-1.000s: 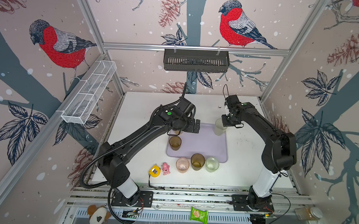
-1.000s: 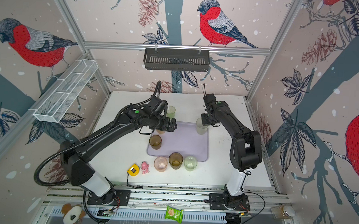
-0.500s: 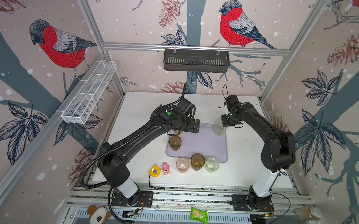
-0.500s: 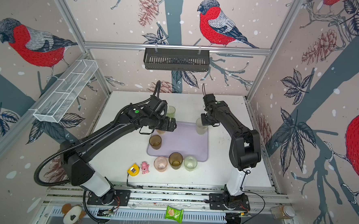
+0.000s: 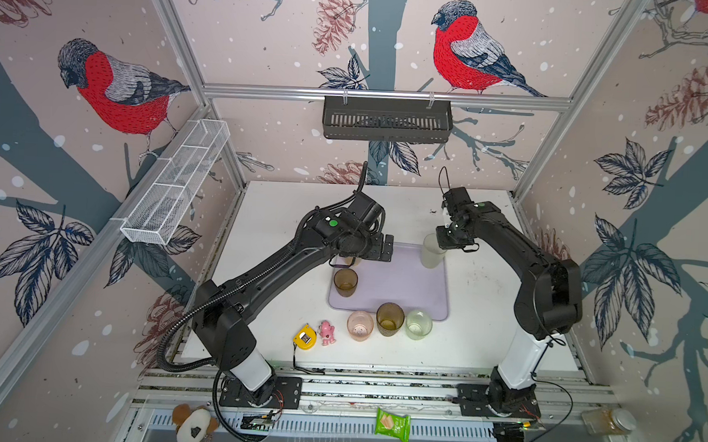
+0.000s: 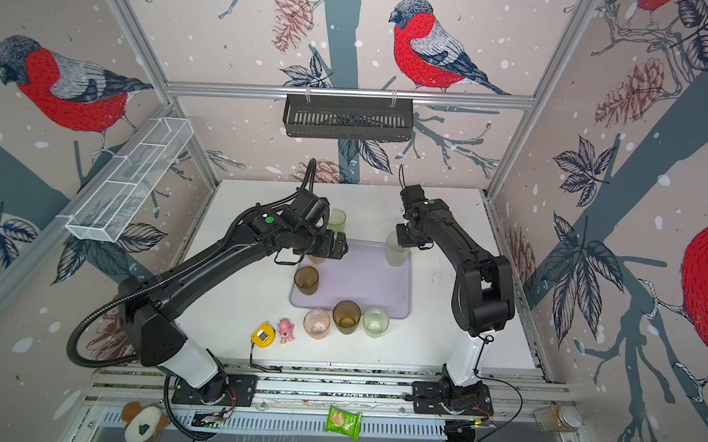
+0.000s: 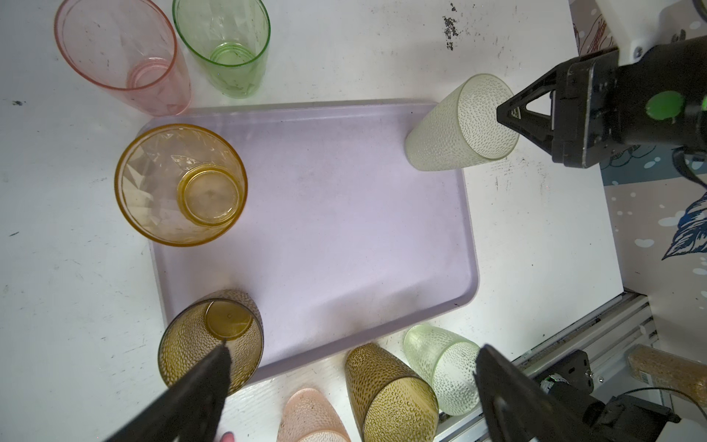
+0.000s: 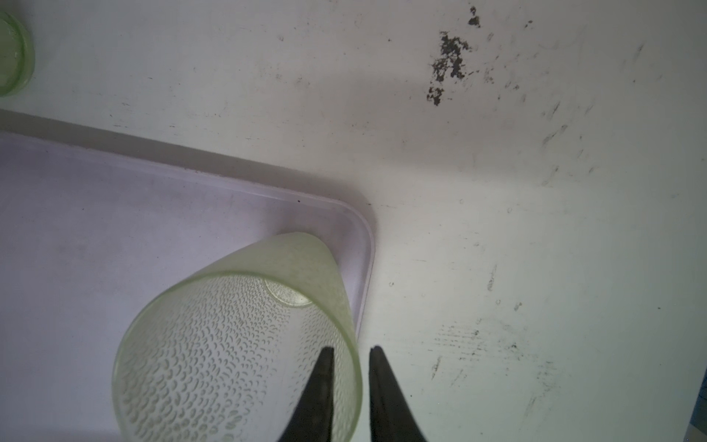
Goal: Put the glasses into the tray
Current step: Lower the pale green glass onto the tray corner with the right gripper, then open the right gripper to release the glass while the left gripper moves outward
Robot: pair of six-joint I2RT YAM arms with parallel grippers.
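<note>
Occlusion | amber glass (image 5: 349, 261) mostly hidden beneath left gripper (image 5: 382, 248)

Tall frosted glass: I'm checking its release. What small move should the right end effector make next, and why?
Probably lift the right end effector straight up. The frosted glass stands upright inside the tray corner, and the fingers straddle its rim slightly parted, so a sideways pull might tip it.

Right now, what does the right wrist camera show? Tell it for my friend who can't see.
A tall frosted glass stands in a corner of the pale purple tray, with the right gripper straddling its rim, one black fingertip inside and one outside. Around the tray is the scuffed white table, and a green glass peeks in at one edge.
</note>
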